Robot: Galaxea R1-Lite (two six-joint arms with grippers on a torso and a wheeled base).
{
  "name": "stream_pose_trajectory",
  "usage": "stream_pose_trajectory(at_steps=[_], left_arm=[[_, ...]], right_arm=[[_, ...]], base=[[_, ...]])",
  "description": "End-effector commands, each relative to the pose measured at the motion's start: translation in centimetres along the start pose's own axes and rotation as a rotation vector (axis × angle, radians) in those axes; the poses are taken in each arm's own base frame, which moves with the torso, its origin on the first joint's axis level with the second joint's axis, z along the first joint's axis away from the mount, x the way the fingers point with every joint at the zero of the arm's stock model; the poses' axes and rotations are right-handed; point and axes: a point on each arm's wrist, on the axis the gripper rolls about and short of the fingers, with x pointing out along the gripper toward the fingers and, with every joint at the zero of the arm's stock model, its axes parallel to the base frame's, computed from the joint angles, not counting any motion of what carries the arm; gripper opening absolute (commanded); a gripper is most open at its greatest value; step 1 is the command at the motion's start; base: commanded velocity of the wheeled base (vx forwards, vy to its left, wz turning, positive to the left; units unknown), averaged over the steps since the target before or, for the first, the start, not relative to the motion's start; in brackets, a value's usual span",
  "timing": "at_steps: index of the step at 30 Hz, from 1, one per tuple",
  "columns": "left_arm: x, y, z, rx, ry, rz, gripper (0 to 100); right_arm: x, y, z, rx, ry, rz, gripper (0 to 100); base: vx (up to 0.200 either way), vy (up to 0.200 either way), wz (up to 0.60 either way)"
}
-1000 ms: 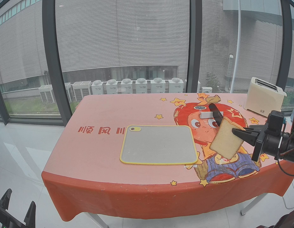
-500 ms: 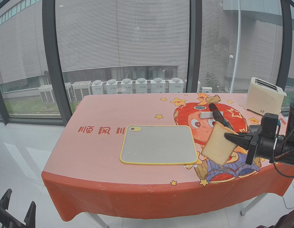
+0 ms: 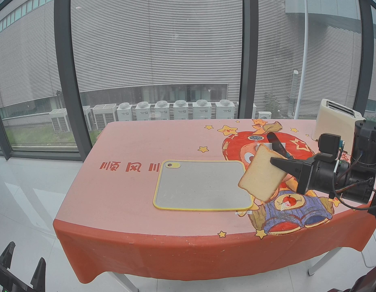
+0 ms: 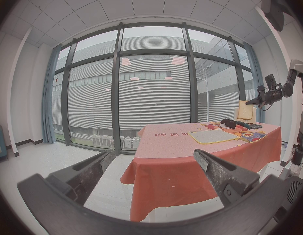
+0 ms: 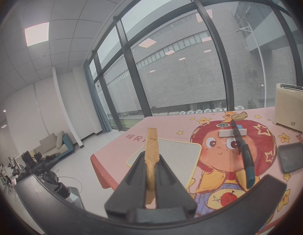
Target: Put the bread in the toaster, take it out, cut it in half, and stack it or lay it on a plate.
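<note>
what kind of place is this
Probably an office or lab room staged as a kitchen test spot, not a home: floor-to-ceiling windows facing another building, a tiled drop ceiling, and one cloth-covered table with a toaster and cutting board.

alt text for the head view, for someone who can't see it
The right pincer holds a bread slice in the air, tilted, near the right edge of a grey cutting board on an orange-clothed table. A knife and a white toaster sit farther back on the right.
</note>
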Motion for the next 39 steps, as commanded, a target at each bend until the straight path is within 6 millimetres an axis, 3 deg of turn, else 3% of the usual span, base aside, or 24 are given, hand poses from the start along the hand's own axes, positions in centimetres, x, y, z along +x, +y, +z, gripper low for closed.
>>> stream_pose_trajectory(at_steps=[1,8,21,30,39], left_arm=[[0.1,0.0,-0.5,-0.001,0.019,0.001,100],[0.1,0.0,-0.5,-0.001,0.019,0.001,100],[0.1,0.0,-0.5,-0.001,0.019,0.001,100],[0.1,0.0,-0.5,-0.001,0.019,0.001,100],[0.1,0.0,-0.5,0.001,0.019,0.000,100]], right_arm=[[2.3,-0.3,-1.4,0.042,0.039,-0.004,0],[3.6,0.4,-1.4,0.096,-0.036,0.031,0],[4.6,1.0,-1.7,0.148,-0.021,0.059,0],[5.6,1.9,-0.2,0.270,-0.086,0.052,0],[7.2,2.9,-1.1,0.293,-0.076,0.009,0]], base=[[0.000,0.000,0.00],[0.000,0.000,0.00],[0.000,0.000,0.00],[0.000,0.000,0.00],[0.000,0.000,0.00]])
